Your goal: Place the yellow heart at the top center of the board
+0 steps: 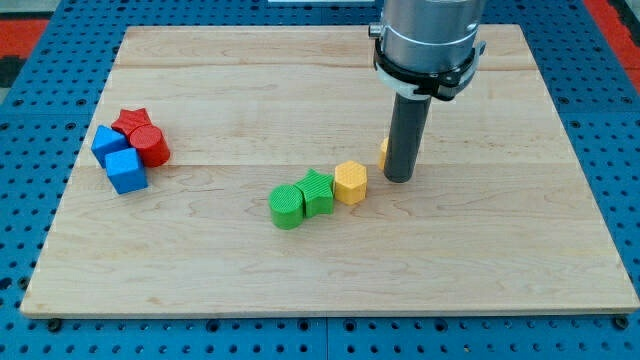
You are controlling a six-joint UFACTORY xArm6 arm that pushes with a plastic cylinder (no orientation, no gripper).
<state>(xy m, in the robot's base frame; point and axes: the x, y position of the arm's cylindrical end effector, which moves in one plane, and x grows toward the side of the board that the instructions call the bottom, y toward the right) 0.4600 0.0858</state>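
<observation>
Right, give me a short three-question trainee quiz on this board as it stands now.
1. True or false: my tip stands in front of a yellow block that is mostly hidden behind the rod.
2. Which block touches the green star on the view's left? A) blue cube B) green cylinder C) red star
3. Fill in: the yellow hexagon lies to the view's ____ of my tip.

Key: 1 true; 2 B; 3 left. The hidden block's shape cannot be made out; the red and blue blocks cluster at the board's left.
</observation>
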